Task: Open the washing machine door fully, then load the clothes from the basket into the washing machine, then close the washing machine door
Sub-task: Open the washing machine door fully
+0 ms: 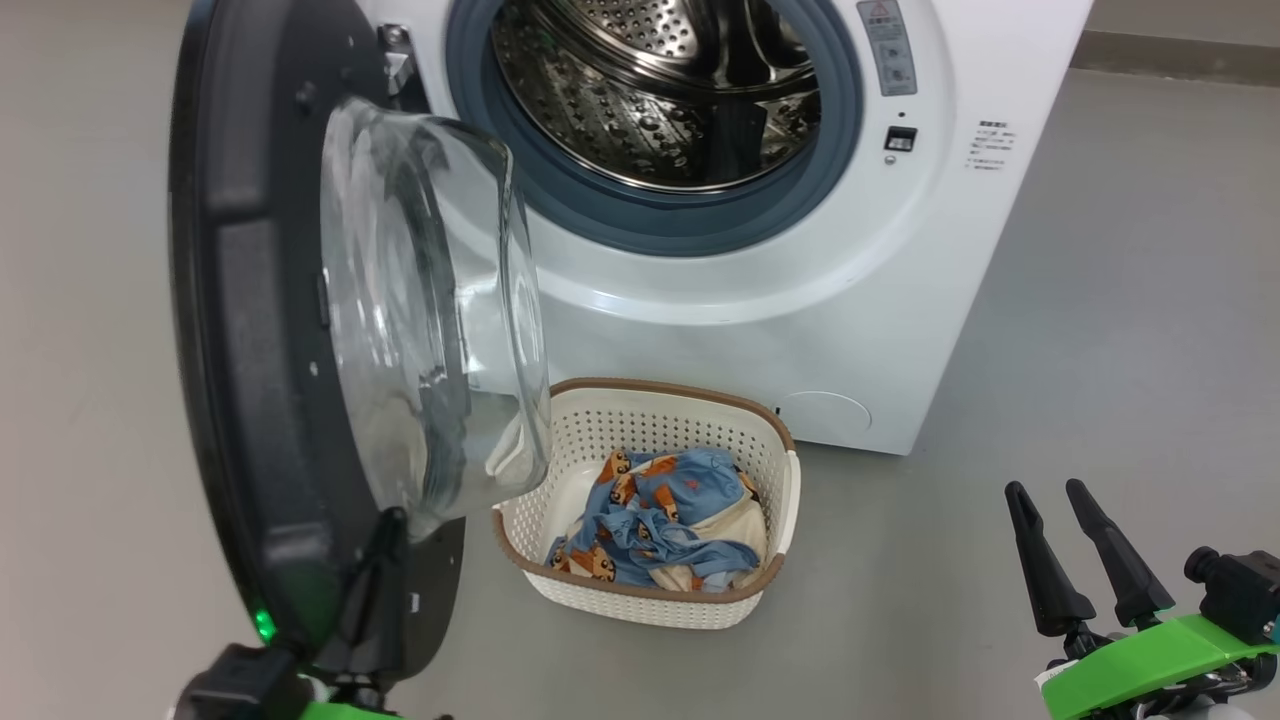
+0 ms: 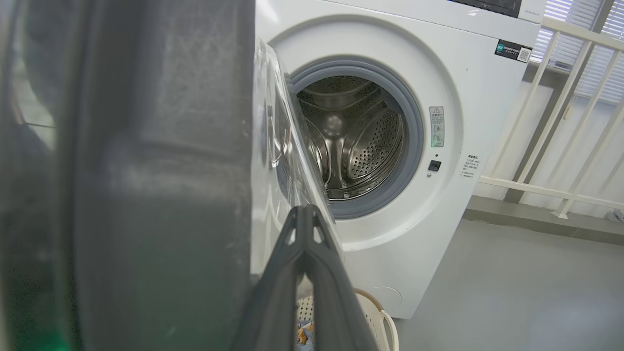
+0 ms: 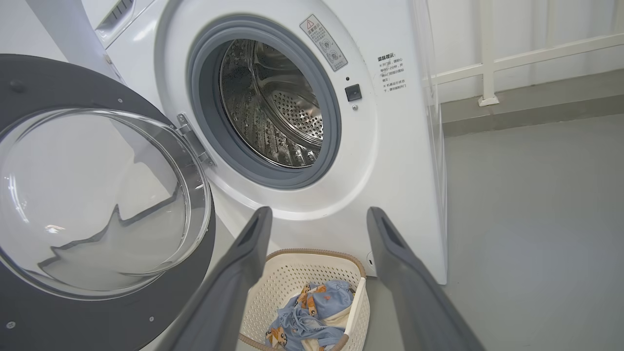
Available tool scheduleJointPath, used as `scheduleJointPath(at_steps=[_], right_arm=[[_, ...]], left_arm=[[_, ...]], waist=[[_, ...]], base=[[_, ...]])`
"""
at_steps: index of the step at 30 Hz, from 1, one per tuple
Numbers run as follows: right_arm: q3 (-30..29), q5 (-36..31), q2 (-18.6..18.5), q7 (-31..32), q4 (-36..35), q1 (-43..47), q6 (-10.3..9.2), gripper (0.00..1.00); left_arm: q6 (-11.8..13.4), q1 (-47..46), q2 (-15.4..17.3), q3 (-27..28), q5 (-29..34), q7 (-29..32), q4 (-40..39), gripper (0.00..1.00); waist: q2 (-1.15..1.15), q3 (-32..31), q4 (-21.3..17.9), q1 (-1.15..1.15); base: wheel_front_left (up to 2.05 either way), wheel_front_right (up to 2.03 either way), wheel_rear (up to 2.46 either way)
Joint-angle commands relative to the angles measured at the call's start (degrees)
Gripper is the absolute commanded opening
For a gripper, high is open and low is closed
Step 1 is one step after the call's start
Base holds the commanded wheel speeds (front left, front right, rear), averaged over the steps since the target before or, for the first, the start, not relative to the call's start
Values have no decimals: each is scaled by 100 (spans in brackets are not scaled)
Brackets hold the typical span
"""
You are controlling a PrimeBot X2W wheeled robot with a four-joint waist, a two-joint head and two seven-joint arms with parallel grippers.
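The washing machine (image 1: 800, 330) stands on the grey floor (image 1: 1100, 350) with its steel drum (image 1: 660, 90) and grey gasket (image 1: 650, 225) exposed. The washing machine door (image 1: 240, 300) is swung out on its hinge to the robot's left, its black rim seen nearly edge-on from the head and its clear glass bowl (image 1: 420, 300) bulging toward the basket side. The left pincer (image 1: 390, 520) is clenched, its two dark fingers pressed together with nothing between them, lying against the inner face of the door's rim near its lower edge. The right pincer (image 1: 1045, 490) is released, fingers spread wide and grasping nothing, held low at the robot's right, well apart from the machine and above bare floor. The basket (image 1: 640, 420) sits on the floor just in front of the machine, below the drum opening and beside the door's lower part. The clothes (image 1: 660, 520), light blue with orange-brown faces and some cream fabric, lie bunched inside the basket.
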Motion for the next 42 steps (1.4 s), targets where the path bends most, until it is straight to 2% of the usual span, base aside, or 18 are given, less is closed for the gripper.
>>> scheduleJointPath(at_steps=[1, 10, 25, 34, 42], right_arm=[[88, 26, -54, -69, -136, -4, 40, 100], [34, 17, -27, -69, -155, -34, 40, 100], [-24, 20, 123, -69, -250, -96, 40, 100], [-37, 35, 198, -69, -280, -155, 40, 100], [0, 52, 156, -69, -292, -347, 40, 100]], left_arm=[[148, -99, 178, 373, 41, -47, -164, 0], [357, -211, 402, 772, -146, 252, -177, 0], [513, -644, 987, 1429, -420, 700, 71, 0], [533, -917, 1380, 1804, -591, 891, 322, 0], [418, -1366, 1789, 1879, -622, 1149, 717, 0]], waist=[[0, -20, 76, 0], [0, 19, 263, 0], [0, 297, 424, 0], [0, 444, 546, 0], [0, 668, 636, 0]], base=[[0, 0, 0], [0, 0, 0], [0, 0, 0], [0, 0, 0], [0, 0, 0]])
